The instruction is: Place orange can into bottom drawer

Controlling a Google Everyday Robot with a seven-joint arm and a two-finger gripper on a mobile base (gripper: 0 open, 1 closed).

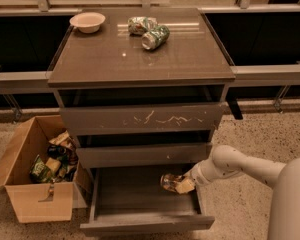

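Grey-brown bottom drawer (140, 223) stands pulled open; inside it, toward its right rear, I see my gripper (182, 185) with fingers clamped on the orange can (170, 181), tipped sideways.

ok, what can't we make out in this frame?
All in the camera view:
- Whether the orange can, held by the gripper inside the bottom drawer, touches its floor: the can hides the contact.
- Can's label: blurred.
- Contents of the cardboard box: too small.
- Base of the arm: cut off by the right edge.
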